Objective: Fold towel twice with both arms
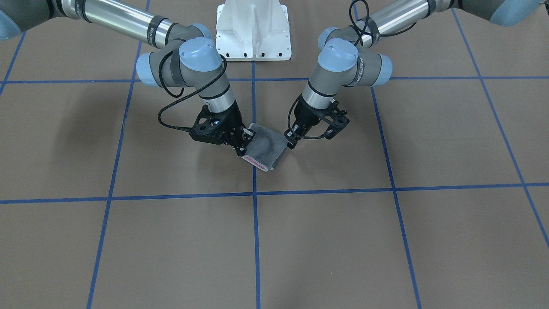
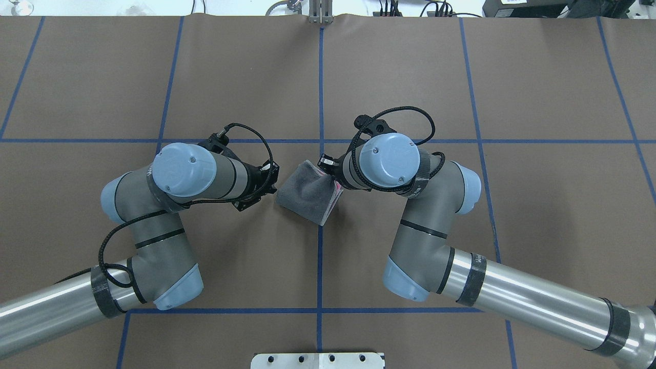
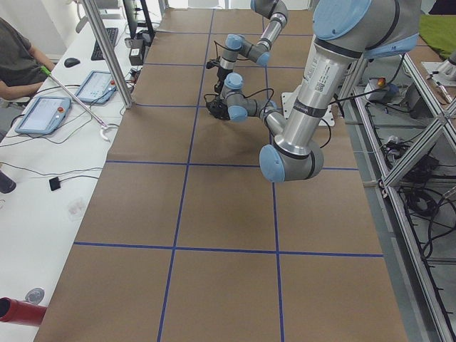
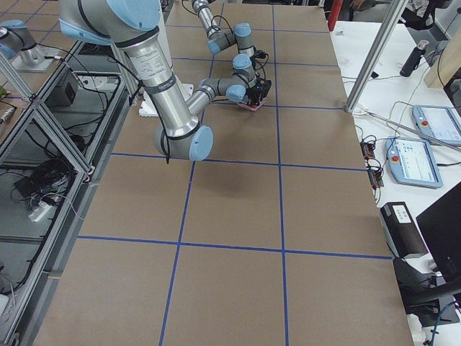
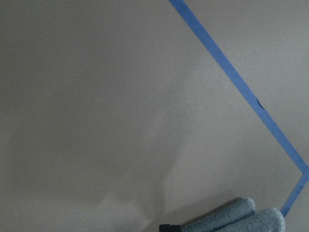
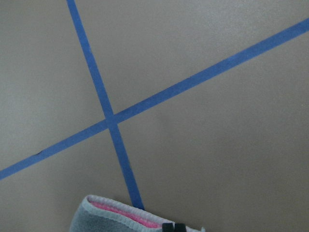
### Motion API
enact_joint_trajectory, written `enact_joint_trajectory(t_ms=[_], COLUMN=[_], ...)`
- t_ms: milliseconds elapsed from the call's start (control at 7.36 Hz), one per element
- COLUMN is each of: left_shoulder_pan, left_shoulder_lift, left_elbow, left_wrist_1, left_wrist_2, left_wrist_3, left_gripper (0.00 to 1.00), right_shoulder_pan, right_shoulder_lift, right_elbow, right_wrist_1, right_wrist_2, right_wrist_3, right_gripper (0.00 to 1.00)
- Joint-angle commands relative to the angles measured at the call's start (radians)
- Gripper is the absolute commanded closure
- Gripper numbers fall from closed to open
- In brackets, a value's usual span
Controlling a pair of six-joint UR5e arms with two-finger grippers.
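The towel (image 1: pixel 266 148) lies folded small near the table's centre line, dark grey outside, with a pink layer showing along one edge (image 6: pixel 120 212). In the overhead view the towel (image 2: pixel 307 197) sits between the two wrists. My right gripper (image 1: pixel 242 143) (image 2: pixel 330 171) is shut on the pink-edged side, its two fingertips close together in the right wrist view (image 6: pixel 174 226). My left gripper (image 1: pixel 291 141) is at the opposite corner. Only one of its fingertips (image 5: pixel 166 227) shows, pressed against the rolled grey fold (image 5: pixel 236 217), so it looks shut beside that corner.
The white pedestal base (image 1: pixel 253 30) stands behind the arms. Blue tape lines (image 6: pixel 111 121) grid the brown table cover. A side bench with tablets (image 3: pixel 43 114) and a seated person (image 3: pixel 18 60) runs past the far edge. Metal posts (image 4: pixel 378 50) stand at that edge.
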Motion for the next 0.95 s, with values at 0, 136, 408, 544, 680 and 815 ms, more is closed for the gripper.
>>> enact_joint_trajectory(t_ms=[0, 136, 408, 544, 680, 815], left_shoulder_pan=[0.001, 0.002, 0.021, 0.022, 0.021, 0.022], left_shoulder_lift=[0.023, 0.021, -0.005, -0.02, -0.051, -0.047], left_elbow=[-0.025, -0.066, -0.043, -0.014, 0.013, 0.02], left_wrist_1=[0.0, 0.002, 0.002, 0.0, 0.0, 0.0], left_wrist_2=[-0.001, -0.009, -0.003, -0.003, -0.003, -0.003], left_wrist_3=[0.0, -0.002, -0.008, -0.009, -0.005, -0.003], left_gripper=[1.0, 1.0, 1.0, 1.0, 1.0, 1.0], right_shoulder_pan=[0.0, 0.0, 0.0, 0.0, 0.0, 0.0], right_shoulder_lift=[0.0, 0.0, 0.0, 0.0, 0.001, 0.0], right_elbow=[0.0, 0.0, 0.0, 0.0, 0.0, 0.0], right_wrist_1=[0.003, 0.003, 0.003, 0.003, 0.003, 0.003], right_wrist_2=[0.0, 0.0, 0.002, 0.002, 0.002, 0.002], right_wrist_3=[0.0, 0.0, 0.0, 0.0, 0.0, 0.0], right_gripper=[1.0, 1.0, 1.0, 1.0, 1.0, 1.0])
